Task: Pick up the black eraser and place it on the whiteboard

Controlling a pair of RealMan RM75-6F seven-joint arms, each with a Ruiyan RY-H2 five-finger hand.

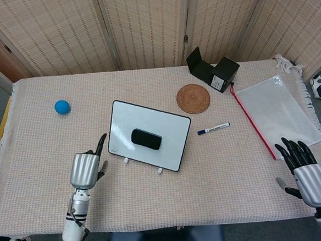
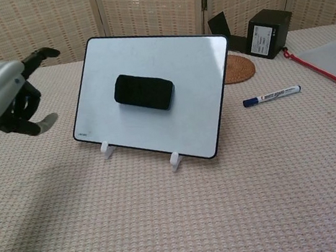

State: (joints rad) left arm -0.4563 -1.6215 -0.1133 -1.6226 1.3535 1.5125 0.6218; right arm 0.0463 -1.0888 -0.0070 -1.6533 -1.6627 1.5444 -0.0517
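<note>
Woven beige cloth covers the bench (image 1: 219, 171), where the black oblong eraser (image 1: 146, 138) lies crosswise on the tilted whiteboard (image 1: 173, 147), beside the nearer, empty, loosely curled left hand (image 1: 86, 168).

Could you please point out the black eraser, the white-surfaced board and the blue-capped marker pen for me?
Black rectangular eraser (image 1: 146, 138): head view, middle of its top face.
White-surfaced, black-framed board (image 2: 193, 113): chest view, bare white surface.
White marker pen with blue cap (image 1: 213, 129): head view, mid-barrel.
</note>
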